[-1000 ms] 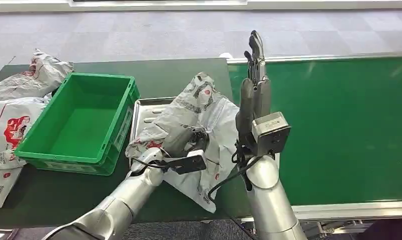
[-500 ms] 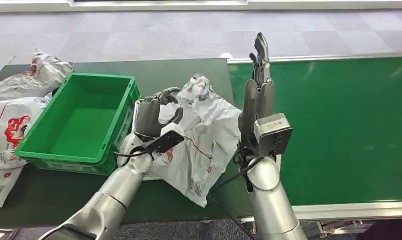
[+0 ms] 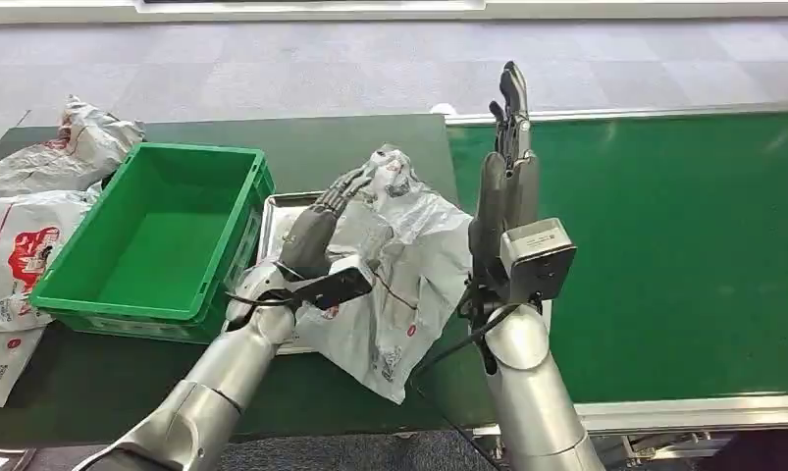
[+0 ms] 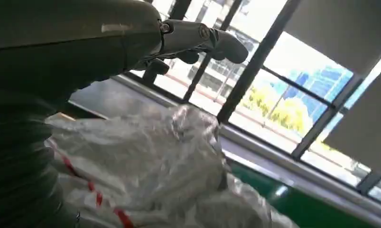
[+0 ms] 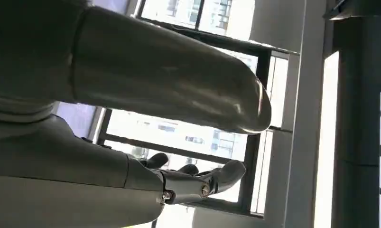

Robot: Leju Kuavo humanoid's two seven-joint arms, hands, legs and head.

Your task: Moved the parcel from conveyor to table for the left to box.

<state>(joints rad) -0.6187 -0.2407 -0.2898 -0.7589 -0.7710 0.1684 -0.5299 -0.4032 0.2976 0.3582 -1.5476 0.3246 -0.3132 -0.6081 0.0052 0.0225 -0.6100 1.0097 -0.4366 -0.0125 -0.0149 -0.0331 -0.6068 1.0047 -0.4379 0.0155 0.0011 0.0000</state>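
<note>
White-grey plastic parcel [image 3: 394,265] is lying on the tabletop [image 3: 370,147], long axis running toward the robot. Left hand [image 3: 321,231], fingers spread and holding nothing, is moving above the parcel (green box [image 3: 154,240] just left); right hand [image 3: 505,167] is standing released beside it.

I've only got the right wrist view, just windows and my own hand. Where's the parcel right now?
Observer: The parcel lies on a metal tray on the table, next to the conveyor belt.
Operator: Is the left hand holding it?
Observer: No. The left hand is over the parcel with its fingers stretched out, not closed on it.
Operator: And the box?
Observer: The green box stands empty on the far side of the tray from the belt.
</note>
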